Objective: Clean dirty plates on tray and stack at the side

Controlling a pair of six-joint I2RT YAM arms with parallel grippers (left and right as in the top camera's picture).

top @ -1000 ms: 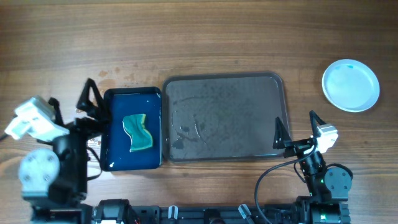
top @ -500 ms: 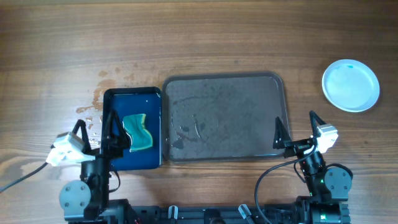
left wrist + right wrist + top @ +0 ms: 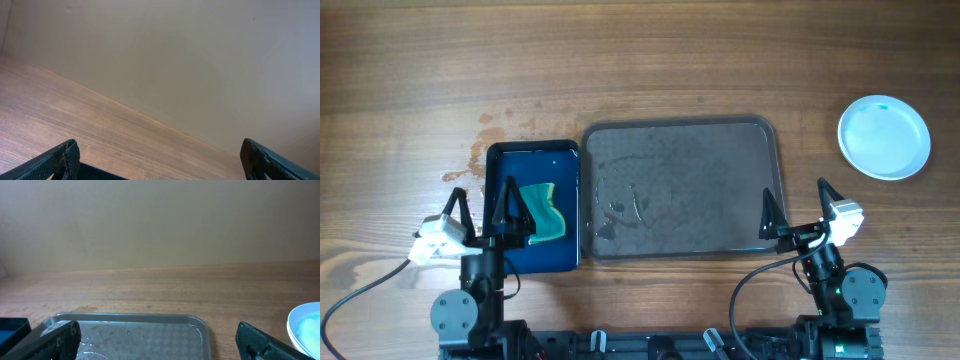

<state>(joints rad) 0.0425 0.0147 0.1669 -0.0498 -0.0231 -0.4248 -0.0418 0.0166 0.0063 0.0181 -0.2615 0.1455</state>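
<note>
While left fingers [image 3: 459, 203] and right fingers [image 3: 772, 211] gape empty, the plate lies well apart from both, right of the tray [image 3: 700, 180].

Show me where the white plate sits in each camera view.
Overhead: the white plate is at the far right in the upper half, on bare wood.
Left wrist: not in view.
Right wrist: the plate is cut off at the bottom right corner.
Shared landmark: the grey tray lies left of the plate in the overhead and right wrist views.
</note>
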